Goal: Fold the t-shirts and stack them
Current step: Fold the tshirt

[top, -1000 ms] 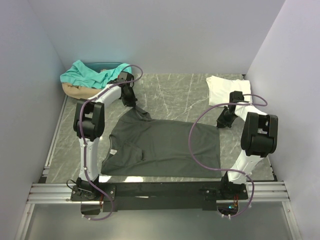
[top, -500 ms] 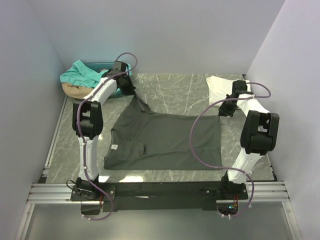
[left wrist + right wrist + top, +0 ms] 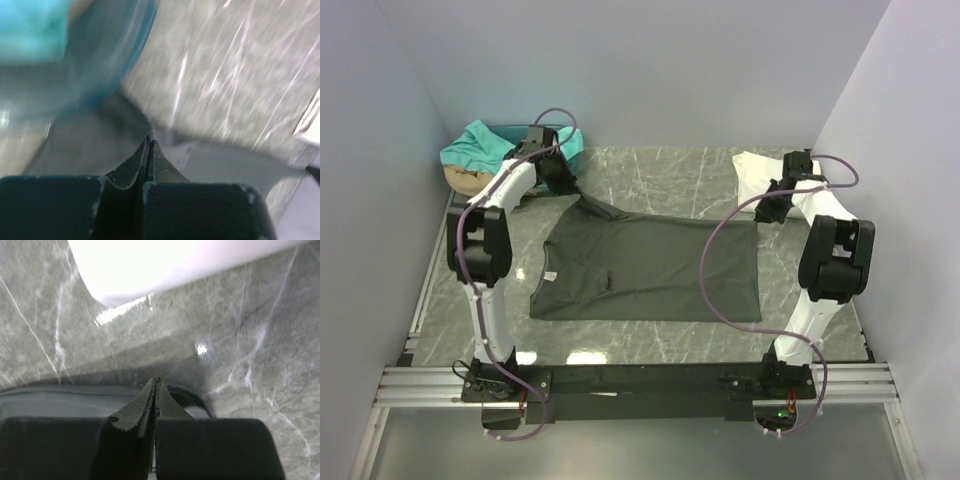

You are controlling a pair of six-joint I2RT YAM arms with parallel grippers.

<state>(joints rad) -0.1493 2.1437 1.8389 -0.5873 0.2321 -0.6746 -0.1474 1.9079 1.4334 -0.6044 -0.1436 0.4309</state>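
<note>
The dark grey t-shirt (image 3: 650, 265) lies spread flat at the centre of the counter (image 3: 670, 175), its small neck label (image 3: 548, 277) toward the left. The left jaws are together, clamped on the shirt's far-left corner, which rises in a peak off the counter beside the teal tub (image 3: 100, 75). The right jaws are together, clamped on the far-right corner, just beside the white t-shirt (image 3: 760, 175). The teal t-shirt (image 3: 485, 145) and tan t-shirt (image 3: 465, 178) are heaped at the tub, far left.
</note>
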